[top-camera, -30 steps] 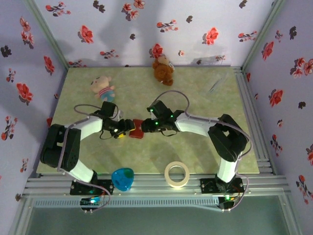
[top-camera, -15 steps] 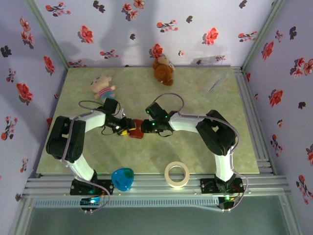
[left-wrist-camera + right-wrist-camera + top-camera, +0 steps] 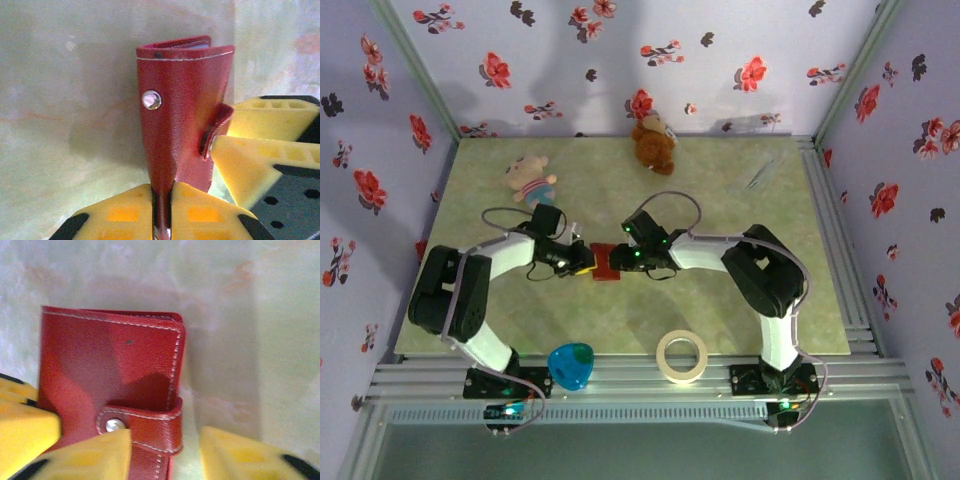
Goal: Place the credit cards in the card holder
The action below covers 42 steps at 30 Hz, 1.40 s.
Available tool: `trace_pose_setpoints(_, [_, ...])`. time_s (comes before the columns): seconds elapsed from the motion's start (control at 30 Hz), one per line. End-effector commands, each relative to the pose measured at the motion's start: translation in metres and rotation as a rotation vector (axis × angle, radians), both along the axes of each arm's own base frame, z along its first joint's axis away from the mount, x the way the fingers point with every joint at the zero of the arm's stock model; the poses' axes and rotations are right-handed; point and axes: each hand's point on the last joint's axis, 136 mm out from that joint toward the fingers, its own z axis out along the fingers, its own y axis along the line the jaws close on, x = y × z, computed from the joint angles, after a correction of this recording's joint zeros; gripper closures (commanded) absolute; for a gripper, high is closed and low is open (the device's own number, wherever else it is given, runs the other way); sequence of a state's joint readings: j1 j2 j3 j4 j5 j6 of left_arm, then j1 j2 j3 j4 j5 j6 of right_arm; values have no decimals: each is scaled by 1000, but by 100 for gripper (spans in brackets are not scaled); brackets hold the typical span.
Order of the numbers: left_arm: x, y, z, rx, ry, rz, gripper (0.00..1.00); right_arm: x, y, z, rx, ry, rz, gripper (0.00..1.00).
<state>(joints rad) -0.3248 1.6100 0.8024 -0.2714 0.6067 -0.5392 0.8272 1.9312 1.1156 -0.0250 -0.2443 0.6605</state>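
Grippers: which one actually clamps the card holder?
The left gripper: its fingers pinch the card holder's edge. The right gripper is open, fingers straddling the snap strap.

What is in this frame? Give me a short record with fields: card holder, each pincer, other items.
card holder: dark-red leather folding wallet, folded shut, snap strap wrapped over one edge, mid-table between the arms
left pincer: shut on the wallet's edge
right pincer: open, fingers either side of the wallet's strap edge
other items: pink pig plush toy, brown bear plush toy, blue heart-shaped object, pale tape roll
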Motion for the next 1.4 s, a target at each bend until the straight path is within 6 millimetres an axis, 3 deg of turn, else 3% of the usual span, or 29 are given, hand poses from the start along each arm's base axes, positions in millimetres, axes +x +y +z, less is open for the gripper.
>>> trace_pose_setpoints(0.0, [-18, -10, 14, -49, -1, -59, 100, -3, -8, 17, -25, -98, 41, 46])
trace_pose_setpoints(0.13, [-26, -18, 21, -74, 15, -82, 100, -9, -13, 21, -67, -171, 96, 42])
trace_pose_setpoints(0.37, [-33, -32, 33, -90, 9, -123, 100, -25, -2, 13, -116, -257, 154, 43])
trace_pose_setpoints(0.53, [-33, -34, 38, -98, -3, -127, 100, -9, -27, 2, -272, -309, 41, 65])
trace_pose_setpoints(0.7, [-36, -30, 35, -72, 10, -116, 100, -2, -60, 13, -374, -365, -106, 88])
trace_pose_setpoints(0.9, [-38, -23, 25, -27, 20, -93, 100, -4, -91, 29, -391, -406, -238, 100])
trace_pose_setpoints(1.03, [-37, -23, 20, -23, 31, -94, 100, -10, -90, 38, -333, -407, -227, 100])
trace_pose_setpoints(1.07, [-38, -24, 20, -26, 34, -95, 97, -12, -88, 39, -314, -401, -221, 100])
trace_pose_setpoints(1.13, [-36, -24, 23, -33, 14, -89, 70, -14, -81, 46, -260, -396, -209, 100])
trace_pose_setpoints(1.2, [-35, -24, 23, -37, -4, -86, 54, -22, -67, 52, -183, -377, -147, 100])
trace_pose_setpoints(1.37, [-37, -29, 28, -72, 6, -99, 43, -34, -41, 86, 5, -383, -67, 100])
